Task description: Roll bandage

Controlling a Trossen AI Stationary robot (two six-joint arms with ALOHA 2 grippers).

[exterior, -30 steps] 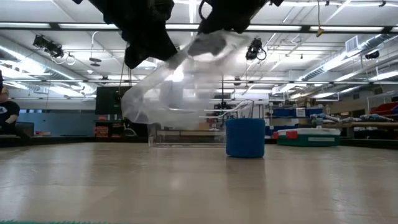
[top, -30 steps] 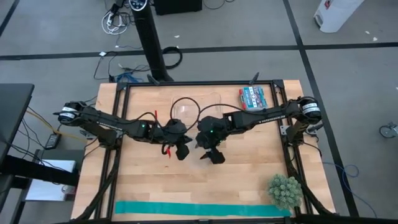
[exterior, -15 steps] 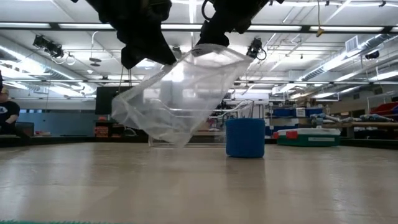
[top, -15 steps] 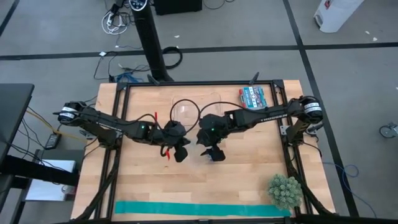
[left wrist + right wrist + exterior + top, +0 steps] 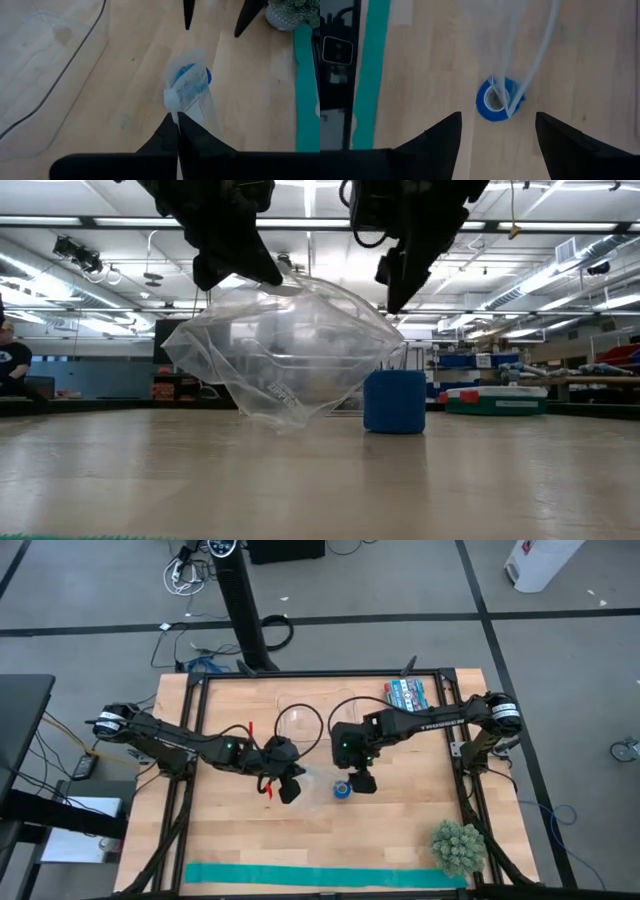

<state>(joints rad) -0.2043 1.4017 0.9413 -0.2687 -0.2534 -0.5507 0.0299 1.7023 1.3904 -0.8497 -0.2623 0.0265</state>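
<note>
The bandage is a small royal-blue roll standing on end on the wooden table, its hollow core up. A clear plastic bag hangs beside it from my left gripper, which is shut on it. The roll shows through the bag in the left wrist view. My right gripper is open above the roll and points steeply down. Its fingers touch nothing, and a strip of the bag hangs in front of them. My left gripper pinches a bunched bit of the bag's upper edge between its two shut fingers. The fingers slant downward from the table's left. The bag hangs puffed out below them, its lowest corner close to the table; whether it touches I cannot tell.
A teal-green strip lies flat along the near edge. A potted green plant stands at the near right corner. A pack of markers lies at the far right, and a clear container sits at far centre.
My right gripper has gone toward the table's right edge, away from the bag's top, and tipped further down; the roll now shows uncovered from above. The bag has swung and sagged and now hangs puffed out from my left gripper alone.
</note>
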